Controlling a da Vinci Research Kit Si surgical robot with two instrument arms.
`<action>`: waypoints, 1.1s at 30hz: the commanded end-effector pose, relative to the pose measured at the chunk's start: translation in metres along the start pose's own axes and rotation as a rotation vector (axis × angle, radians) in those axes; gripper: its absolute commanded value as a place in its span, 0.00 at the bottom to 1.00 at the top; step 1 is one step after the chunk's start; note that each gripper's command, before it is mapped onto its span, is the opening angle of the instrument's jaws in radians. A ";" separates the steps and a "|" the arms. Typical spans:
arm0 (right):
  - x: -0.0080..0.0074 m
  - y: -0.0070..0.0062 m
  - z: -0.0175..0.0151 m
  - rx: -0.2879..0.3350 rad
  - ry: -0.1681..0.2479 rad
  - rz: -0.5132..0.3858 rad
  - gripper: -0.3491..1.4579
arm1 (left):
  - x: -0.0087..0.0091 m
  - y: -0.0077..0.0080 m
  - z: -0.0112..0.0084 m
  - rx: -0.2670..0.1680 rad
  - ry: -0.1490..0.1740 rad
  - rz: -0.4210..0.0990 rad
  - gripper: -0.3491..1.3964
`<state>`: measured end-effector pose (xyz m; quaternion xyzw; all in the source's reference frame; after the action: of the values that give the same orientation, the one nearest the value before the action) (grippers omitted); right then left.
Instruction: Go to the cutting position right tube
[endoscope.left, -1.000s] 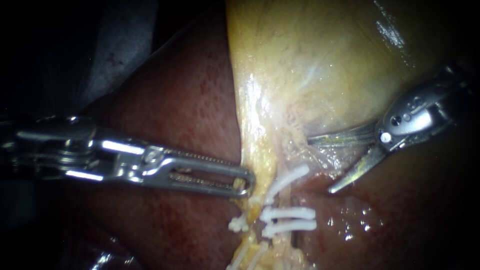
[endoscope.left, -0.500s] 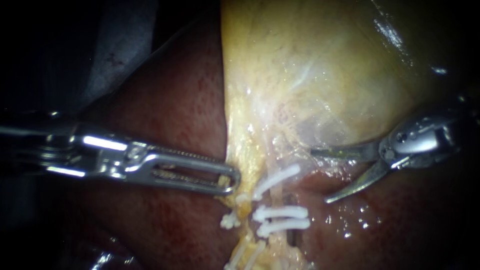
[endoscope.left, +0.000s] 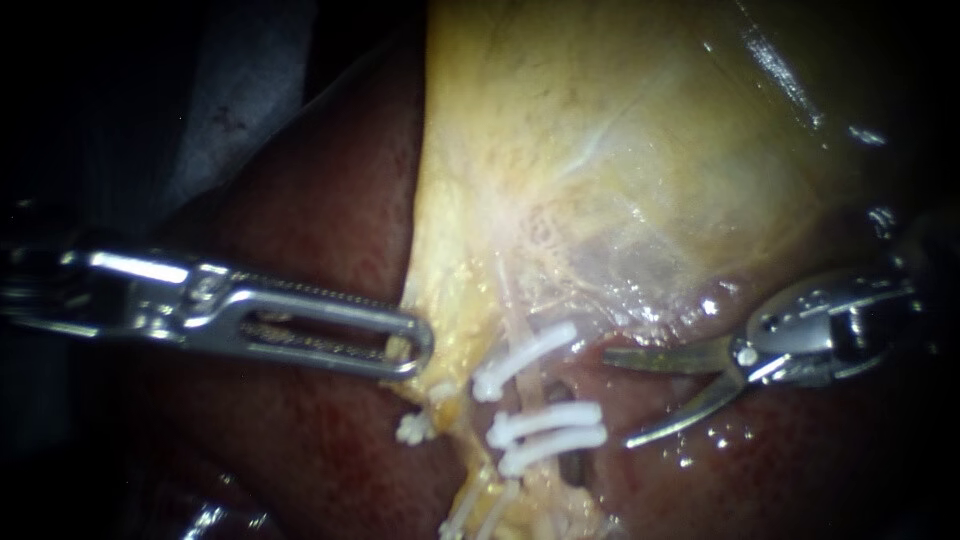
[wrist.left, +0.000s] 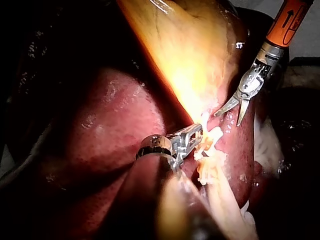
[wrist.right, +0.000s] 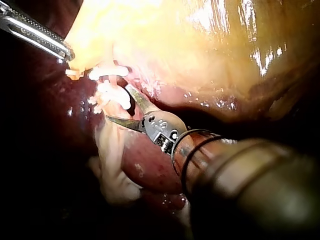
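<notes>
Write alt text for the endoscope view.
The right instrument, its blades open, points at a cluster of white clips below the yellow gallbladder. The left instrument has its jaws shut on the gallbladder's edge beside the clips, over dark red liver.

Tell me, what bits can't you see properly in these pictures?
- Endoscope view: the tube under the clips; clips and pale strands cover it.
- Left wrist view: where the left instrument grips the gallbladder; glare washes it out.
- Right wrist view: the right instrument's shaft; blurred, too close.
</notes>
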<state>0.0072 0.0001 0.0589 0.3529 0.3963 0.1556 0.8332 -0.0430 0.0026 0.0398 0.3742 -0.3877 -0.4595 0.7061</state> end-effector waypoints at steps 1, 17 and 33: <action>0.0000 0.0001 0.0003 0.000 -0.003 0.004 0.55 | 0.0000 -0.0002 -0.0001 -0.002 -0.001 -0.001 0.00; 0.0000 0.0011 0.0036 0.016 -0.022 0.025 0.41 | 0.0000 -0.0013 -0.0006 0.002 -0.003 -0.005 0.00; 0.0010 0.0020 0.0066 0.018 -0.024 0.019 0.40 | 0.0001 -0.0015 -0.0006 0.002 -0.004 -0.005 0.00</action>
<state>0.0131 -0.0010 0.0626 0.3660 0.3841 0.1563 0.8331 -0.0430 0.0021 0.0382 0.3749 -0.3883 -0.4617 0.7039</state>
